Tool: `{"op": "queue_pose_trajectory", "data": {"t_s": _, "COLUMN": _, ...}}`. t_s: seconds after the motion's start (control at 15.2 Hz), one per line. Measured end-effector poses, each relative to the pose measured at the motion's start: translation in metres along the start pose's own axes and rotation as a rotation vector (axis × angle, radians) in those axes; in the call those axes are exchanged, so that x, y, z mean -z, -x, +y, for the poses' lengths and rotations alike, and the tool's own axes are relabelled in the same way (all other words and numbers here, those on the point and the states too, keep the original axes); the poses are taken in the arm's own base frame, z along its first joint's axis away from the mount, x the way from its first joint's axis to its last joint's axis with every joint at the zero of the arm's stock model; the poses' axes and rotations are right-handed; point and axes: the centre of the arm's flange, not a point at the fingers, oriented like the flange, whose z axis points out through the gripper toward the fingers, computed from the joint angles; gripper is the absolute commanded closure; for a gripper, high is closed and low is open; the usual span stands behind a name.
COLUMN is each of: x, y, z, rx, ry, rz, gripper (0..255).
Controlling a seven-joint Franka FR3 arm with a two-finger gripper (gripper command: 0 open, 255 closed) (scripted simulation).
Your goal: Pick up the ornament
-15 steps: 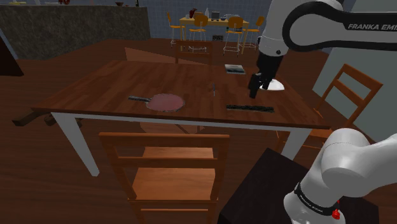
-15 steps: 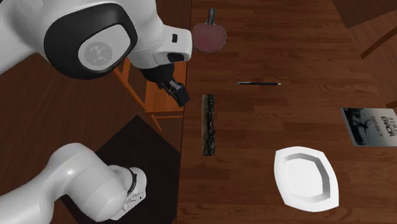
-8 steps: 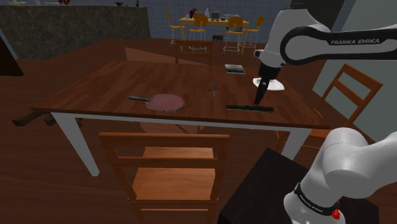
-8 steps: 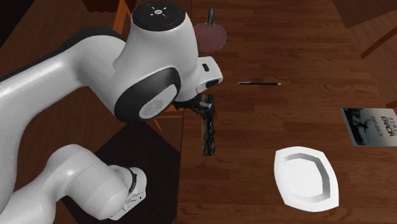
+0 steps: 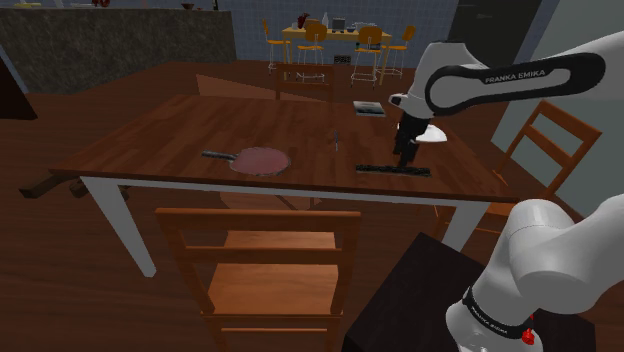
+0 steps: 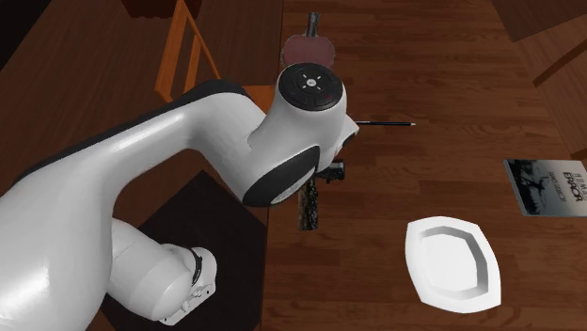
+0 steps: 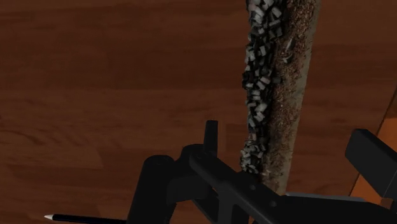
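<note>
**Inspector:** Gripper condition?
**Recorder:** The gripper point(image 7: 289, 149) is released. Its fingers point(image 7: 374, 158) stand apart on either side of the ornament point(image 7: 280, 76), touching neither edge.
**Inspector:** Ornament location?
**Recorder:** It is a long, dark, rough strip lying flat on the wooden table point(image 7: 114, 76), directly under the gripper.
**Inspector:** Other items?
**Recorder:** A thin pen point(image 6: 386, 122) lies near the gripper. A white bowl point(image 6: 450, 261) sits farther off.

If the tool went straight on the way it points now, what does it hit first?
Most likely the ornament: the long dark strip lies right ahead of the tool, between its open fingers, with the table under it. The remaining gap is unclear.
</note>
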Motion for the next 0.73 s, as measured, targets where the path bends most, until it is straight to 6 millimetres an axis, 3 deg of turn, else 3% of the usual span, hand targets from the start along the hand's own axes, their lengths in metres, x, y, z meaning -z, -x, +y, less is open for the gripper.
{"op": "queue_pose_trajectory", "data": {"t_s": 0.33, "x": -0.025, "y": 0.003, "z": -0.002, "rx": 0.006, "ry": -0.001, "rz": 0.001, "gripper": 0}}
{"op": "queue_pose_trajectory", "data": {"t_s": 0.4, "x": -0.027, "y": 0.003, "z": -0.002, "rx": 0.007, "ry": -0.001, "rz": 0.001, "gripper": 255}}
{"op": "queue_pose_trajectory", "data": {"t_s": 0.73, "x": -0.029, "y": 0.003, "z": -0.001, "rx": 0.007, "ry": 0.002, "rz": 0.003, "gripper": 255}}
